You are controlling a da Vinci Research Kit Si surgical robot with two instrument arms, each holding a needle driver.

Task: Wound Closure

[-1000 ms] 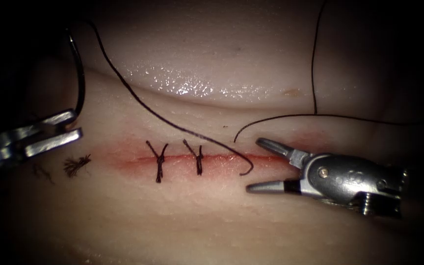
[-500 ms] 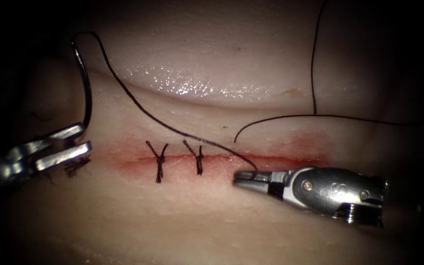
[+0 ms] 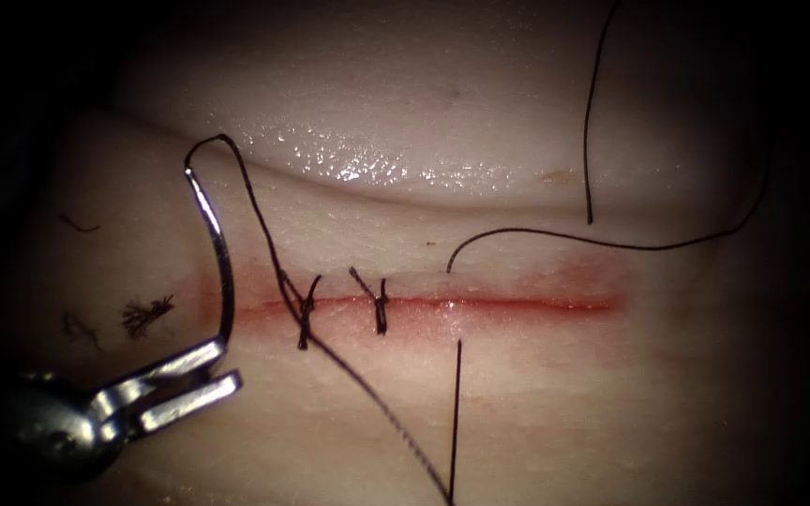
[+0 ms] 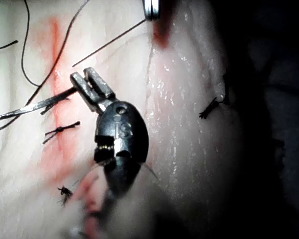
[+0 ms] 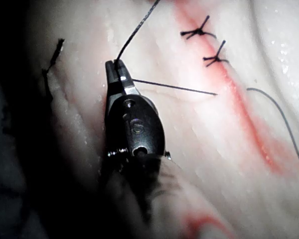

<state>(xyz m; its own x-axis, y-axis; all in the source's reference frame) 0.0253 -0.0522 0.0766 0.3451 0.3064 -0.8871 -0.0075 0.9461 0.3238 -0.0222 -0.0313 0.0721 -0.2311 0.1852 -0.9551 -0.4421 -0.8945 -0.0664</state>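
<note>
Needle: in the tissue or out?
Out: the needle arcs free above the tissue, one end held in the left hand.

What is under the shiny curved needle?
Under the needle lies bare tissue, with the left end of the cut. The left claw holds the needle's end; the right claw grips the thread.

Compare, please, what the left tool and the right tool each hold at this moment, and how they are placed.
The left tool holds the needle near one end of its curve, out of the tissue; the right tool holds the thread. The left tool sits at the cut's left end; the right tool sits off the cut, near a taut strand that enters the tissue beside it. Both have jaws shut.
</note>
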